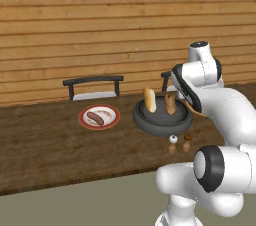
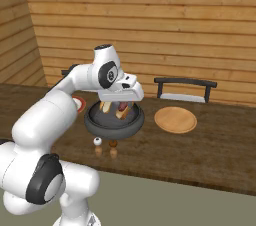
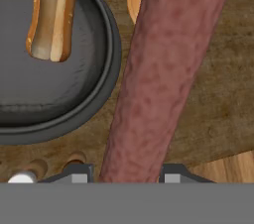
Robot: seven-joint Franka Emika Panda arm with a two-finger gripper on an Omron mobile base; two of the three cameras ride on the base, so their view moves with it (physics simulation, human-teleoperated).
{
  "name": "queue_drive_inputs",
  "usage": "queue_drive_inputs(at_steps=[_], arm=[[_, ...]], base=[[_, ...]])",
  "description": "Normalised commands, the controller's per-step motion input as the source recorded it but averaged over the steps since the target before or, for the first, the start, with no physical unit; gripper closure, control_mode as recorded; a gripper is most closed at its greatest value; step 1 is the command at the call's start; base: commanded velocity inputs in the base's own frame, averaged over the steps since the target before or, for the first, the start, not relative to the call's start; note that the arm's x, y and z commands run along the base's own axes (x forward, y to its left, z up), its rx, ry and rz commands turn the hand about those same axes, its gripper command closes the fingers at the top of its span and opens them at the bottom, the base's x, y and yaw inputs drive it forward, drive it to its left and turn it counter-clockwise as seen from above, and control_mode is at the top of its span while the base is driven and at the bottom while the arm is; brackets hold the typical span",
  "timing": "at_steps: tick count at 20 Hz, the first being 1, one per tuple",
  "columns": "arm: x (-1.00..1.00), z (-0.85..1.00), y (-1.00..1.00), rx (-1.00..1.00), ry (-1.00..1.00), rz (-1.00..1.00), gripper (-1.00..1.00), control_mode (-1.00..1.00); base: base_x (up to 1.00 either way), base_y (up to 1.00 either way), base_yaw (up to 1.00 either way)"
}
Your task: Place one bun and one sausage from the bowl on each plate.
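Clamped between the gripper jaws, the sausage fills the frame's centre, lifted beside the bowl at left, presumably bound for a plate.

Two buns stand upright in the bowl, blocking a low pass across it. Two small shakers stand on the tabletop just in front of the bowl. Open tabletop lies between bowl and left plate. Two chair backs rise behind the far edge.
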Motion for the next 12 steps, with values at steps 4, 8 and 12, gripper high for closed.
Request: queue_drive_inputs(at_steps=[4,8,12], arm=[[0.01,0.22,-1.00,0.03,-0.03,0.25,1.00,-1.00],[0.54,0.00,-1.00,0.08,0.03,0.12,1.00,-1.00],[0.96,0.00,-0.92,0.10,0.12,0.17,1.00,-1.00]], base=[[0.00,0.00,0.00],[0.00,0.00,0.00],[0.00,0.00,0.00]])
